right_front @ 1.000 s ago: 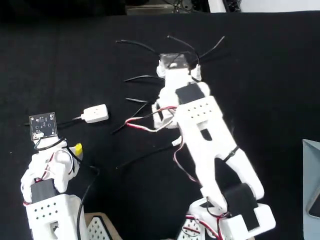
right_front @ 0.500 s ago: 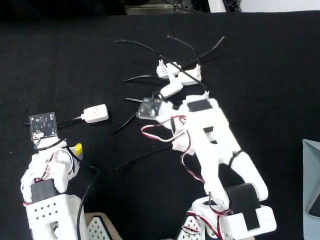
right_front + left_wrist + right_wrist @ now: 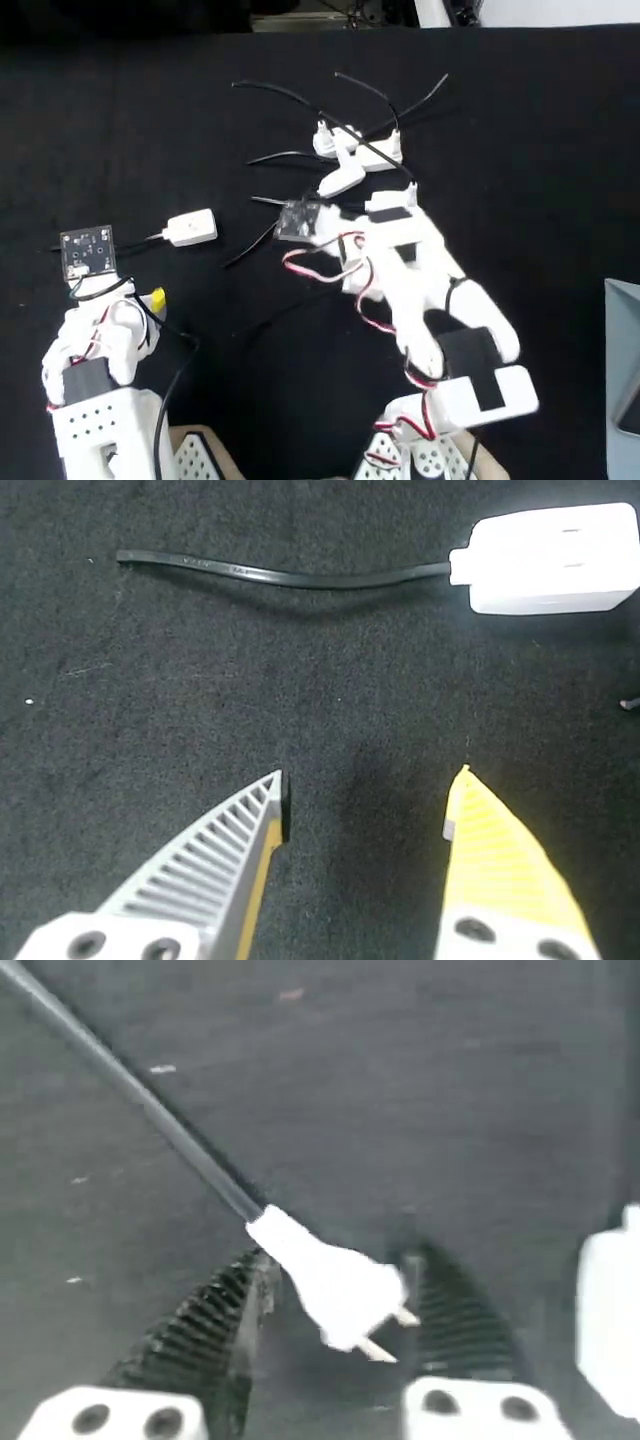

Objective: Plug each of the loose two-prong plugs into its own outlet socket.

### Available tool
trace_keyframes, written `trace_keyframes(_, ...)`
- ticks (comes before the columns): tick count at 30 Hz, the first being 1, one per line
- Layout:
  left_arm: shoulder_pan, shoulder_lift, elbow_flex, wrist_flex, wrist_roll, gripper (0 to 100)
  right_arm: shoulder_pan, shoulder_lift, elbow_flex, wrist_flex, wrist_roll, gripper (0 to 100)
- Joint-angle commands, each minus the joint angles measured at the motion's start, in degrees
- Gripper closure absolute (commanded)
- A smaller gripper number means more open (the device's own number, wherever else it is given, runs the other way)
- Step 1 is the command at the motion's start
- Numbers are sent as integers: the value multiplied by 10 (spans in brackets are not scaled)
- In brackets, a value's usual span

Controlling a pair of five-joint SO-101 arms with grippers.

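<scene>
Two arms are standing at the lower edge of the high view, over a table (image 3: 520, 150) that is covered with black cloth. The left arm is sitting folded in the lower left corner. The left gripper (image 3: 370, 777) is hanging just above the cloth, with its grey finger (image 3: 215, 865) and its yellow finger (image 3: 500, 860) spread wide and nothing lying between them. In the left wrist view a white outlet socket (image 3: 550, 560) is lying at the upper right of the frame, well apart from this gripper, with two slots showing on its face. Its black cable (image 3: 280, 573) is running from it toward the upper left.

The right arm is stretching from the lower middle of the high view up to the centre, where the right gripper (image 3: 298, 220) is pointing down at the cloth. In the right wrist view a white two-prong plug (image 3: 335, 1290) is sitting in the mouth of this gripper, low in the middle of the frame. Its prongs are pointing to the lower right and its black cord (image 3: 130, 1085) is going to the upper left. Whether the gripper is pinching the plug or only standing around it, I cannot tell.

Several more white plug and socket pieces (image 3: 360, 152) are lying in the upper centre of the high view, just beyond the right gripper, with black cords fanning out from them. Which of them are joined, I cannot tell.
</scene>
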Motion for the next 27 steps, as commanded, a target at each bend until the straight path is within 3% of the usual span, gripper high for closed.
trace_keyframes(1, 2, -5, -5, -13, 4, 740, 20, -5, -7, 18, -25, 972)
trace_keyframes(6, 2, -5, -5, -13, 4, 740, 18, -73, -13, 76, -144, 986)
trace_keyframes(12, 2, -5, -5, -13, 4, 740, 5, -121, -13, 82, -393, 985)
trace_keyframes(14, 2, -5, -5, -13, 4, 740, 4, -124, -15, 78, -446, 984)
trace_keyframes(16, 2, -5, -5, -13, 4, 740, -4, -121, -10, 82, -462, 970)
trace_keyframes(21, 2, -5, -5, -13, 4, 740, -25, -111, 25, 84, -467, 825)
trace_keyframes(27, 2, -5, -5, -13, 4, 740, -25, -111, 7, 83, -462, 857)
